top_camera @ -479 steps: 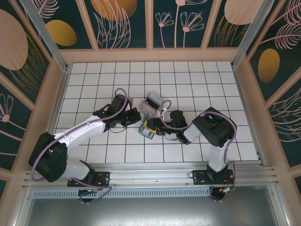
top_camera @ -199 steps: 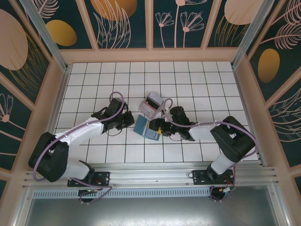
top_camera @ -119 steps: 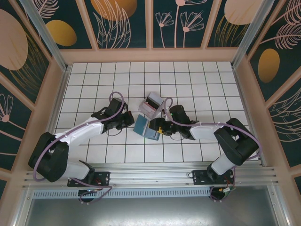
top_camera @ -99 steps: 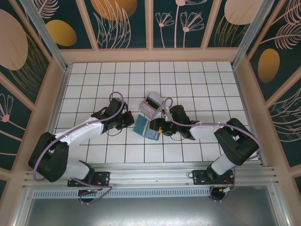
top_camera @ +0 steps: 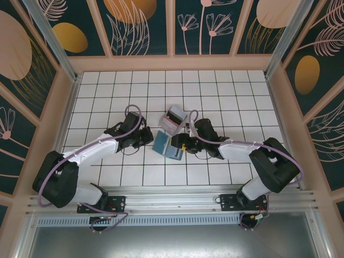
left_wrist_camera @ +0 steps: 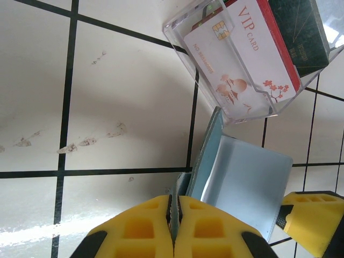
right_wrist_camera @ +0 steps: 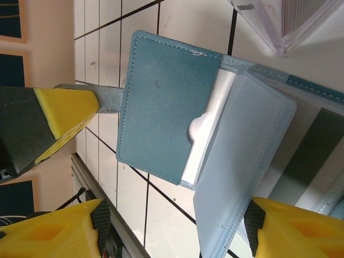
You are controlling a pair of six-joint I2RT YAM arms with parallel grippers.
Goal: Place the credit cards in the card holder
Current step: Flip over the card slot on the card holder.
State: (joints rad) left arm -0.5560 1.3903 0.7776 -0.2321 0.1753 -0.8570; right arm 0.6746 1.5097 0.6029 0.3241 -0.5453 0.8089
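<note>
Nearest you, the left fingers (left_wrist_camera: 173, 226) are pressed shut on the edge of the card holder (right_wrist_camera: 166, 123), holding its teal cover above the worktop (left_wrist_camera: 118, 97). The holder is unfolded just ahead of both arms, with the cover toward the left arm and the pale blue inner leaf lifted toward the right.

The right fingers (top_camera: 184, 145) stand well apart on the holder's other side. The pale leaf sits between them, and nothing is clamped that you can make out. In the right wrist view a dark flat strip (right_wrist_camera: 312, 150) shows beside that leaf. It may be a card, but you cannot tell.

Farther out, just beyond the holder's far edge, the credit cards (left_wrist_camera: 242, 59) are stacked in a clear box (left_wrist_camera: 180, 32), a white-and-red one in front of a dark one.

Here is the relation your next move likely turns on. The cards lie beyond the holder from the fingers, and their long axis runs diagonally across the tiles. The right arm is both free and close, while the left is occupied as the clamp. Reach with the right and line its fingers across a card's short side.
</note>
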